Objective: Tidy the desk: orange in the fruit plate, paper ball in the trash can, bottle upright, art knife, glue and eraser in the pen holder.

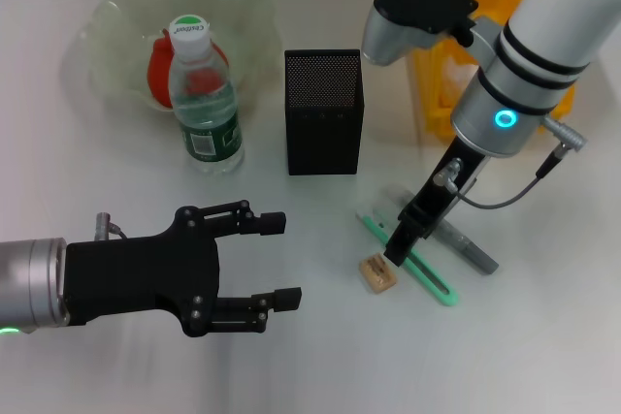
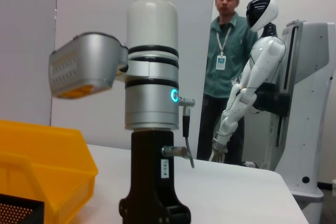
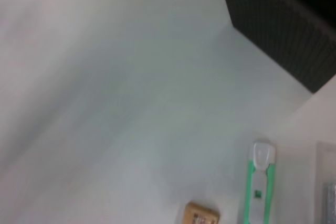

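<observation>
Jaws on the left gripper (image 1: 281, 261) stand released; the right gripper (image 1: 396, 257) hides the art knife (image 1: 427, 273) middle, state unclear.

even, bright overhead light washes the plain white desk (image 1: 116, 162) in the head view, leaving only soft, short shadows beside the black square mesh pen holder (image 1: 323, 111) and the small clear plastic bottle (image 1: 204, 94). the right wrist view is soft and smeared, with the slim mint-green art knife (image 3: 258, 187) and tan eraser (image 3: 201, 214) out of focus. the left wrist view is sharper, its pale wall (image 2: 94, 3) evenly lit.
</observation>
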`<state>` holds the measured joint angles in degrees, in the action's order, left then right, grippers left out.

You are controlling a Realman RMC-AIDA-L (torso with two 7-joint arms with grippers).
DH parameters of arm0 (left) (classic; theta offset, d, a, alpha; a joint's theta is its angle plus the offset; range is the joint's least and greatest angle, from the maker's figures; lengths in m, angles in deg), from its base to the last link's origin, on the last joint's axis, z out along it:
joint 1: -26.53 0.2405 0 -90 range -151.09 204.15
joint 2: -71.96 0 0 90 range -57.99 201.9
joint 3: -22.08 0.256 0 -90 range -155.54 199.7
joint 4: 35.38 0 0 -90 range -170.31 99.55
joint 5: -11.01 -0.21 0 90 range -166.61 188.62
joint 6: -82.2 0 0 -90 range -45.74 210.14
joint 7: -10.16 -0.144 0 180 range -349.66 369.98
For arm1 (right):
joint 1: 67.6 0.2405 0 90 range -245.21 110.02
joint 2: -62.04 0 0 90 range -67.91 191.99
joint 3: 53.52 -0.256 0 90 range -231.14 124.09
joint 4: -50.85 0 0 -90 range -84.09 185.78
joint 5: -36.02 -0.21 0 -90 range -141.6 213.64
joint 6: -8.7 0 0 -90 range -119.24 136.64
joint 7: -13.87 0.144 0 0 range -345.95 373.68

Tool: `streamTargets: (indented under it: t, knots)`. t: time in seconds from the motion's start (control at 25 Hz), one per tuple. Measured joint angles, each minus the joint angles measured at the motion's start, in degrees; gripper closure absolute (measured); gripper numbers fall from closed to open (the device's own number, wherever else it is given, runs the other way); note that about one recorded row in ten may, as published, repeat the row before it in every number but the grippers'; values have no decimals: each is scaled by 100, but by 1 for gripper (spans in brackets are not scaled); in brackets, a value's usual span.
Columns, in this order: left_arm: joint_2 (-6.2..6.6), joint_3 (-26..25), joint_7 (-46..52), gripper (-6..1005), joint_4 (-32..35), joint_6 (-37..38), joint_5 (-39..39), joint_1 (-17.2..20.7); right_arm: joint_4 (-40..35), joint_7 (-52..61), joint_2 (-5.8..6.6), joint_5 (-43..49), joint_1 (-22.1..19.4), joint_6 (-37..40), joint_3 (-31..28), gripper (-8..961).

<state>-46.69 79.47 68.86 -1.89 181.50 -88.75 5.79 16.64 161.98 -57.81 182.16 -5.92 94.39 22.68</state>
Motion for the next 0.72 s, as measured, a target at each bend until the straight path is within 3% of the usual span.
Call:
streamTargets:
  t: [0.48, 0.72]
  knots:
    - [9, -64, -148, 214, -136, -35, 57, -11, 89, 11, -4, -34, -9, -76, 35, 360]
    - [9, -61, -149, 214, -135, -36, 63, -12, 96, 10, -3, -34, -1, -119, 51, 427]
